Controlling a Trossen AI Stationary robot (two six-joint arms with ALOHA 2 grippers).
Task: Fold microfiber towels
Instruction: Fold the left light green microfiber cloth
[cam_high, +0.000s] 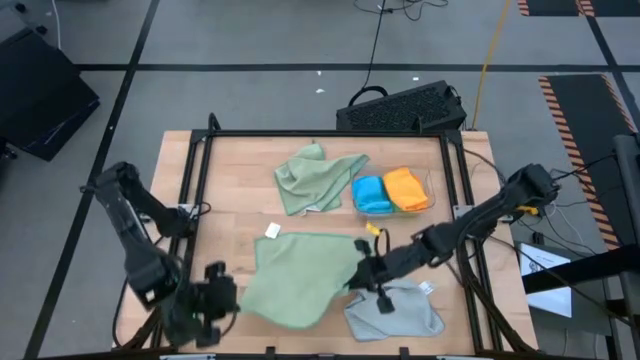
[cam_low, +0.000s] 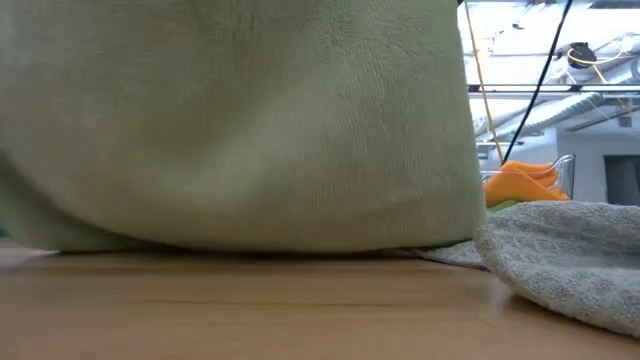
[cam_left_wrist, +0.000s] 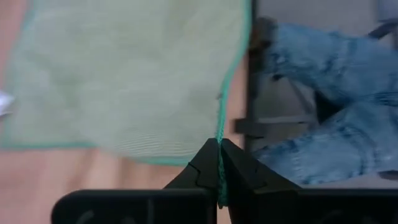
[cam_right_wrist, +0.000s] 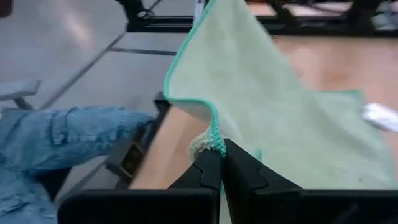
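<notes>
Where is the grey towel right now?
In the high view, the grey towel lies at the table's near edge on the right, beside the spread pale green towel.

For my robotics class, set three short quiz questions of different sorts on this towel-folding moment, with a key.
1. True or false: the left end effector is pinched shut on the edge of the large pale sage green microfiber towel.
2. Multiple choice: what lies in the clear shallow plastic tray? A) a grey cloth, B) a bright blue microfiber cloth and an orange microfiber cloth, C) nothing.
3. Fill in: the right end effector grips the same towel at its teal-stitched ____.

Key: 1 true; 2 B; 3 edge. The crumpled light grey microfiber towel lies on the wooden table, not in the tray.
</notes>
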